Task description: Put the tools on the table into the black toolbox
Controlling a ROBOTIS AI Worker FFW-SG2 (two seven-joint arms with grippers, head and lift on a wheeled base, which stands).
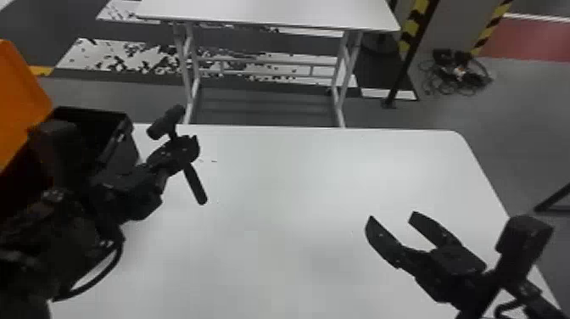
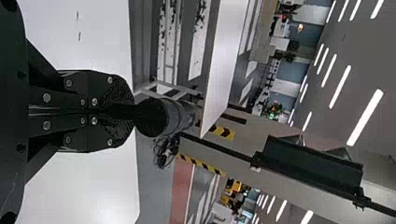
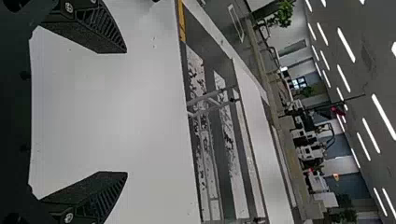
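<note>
We note the left gripper (image 1: 191, 147) clamped on a hammer (image 1: 195, 183) near the black toolbox (image 1: 126, 148); our right gripper (image 1: 391, 217) gapes wide above the table (image 1: 292, 191).

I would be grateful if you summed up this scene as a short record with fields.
Hammer: head up, handle slanting down, not yet in the toolbox
Left gripper: jaws shut on the hammer, right of the toolbox
Right gripper: jaws open and empty, over the white table
Toolbox: black, at the left, orange lid open
Background: second table ahead, cables on the floor at the right
</note>
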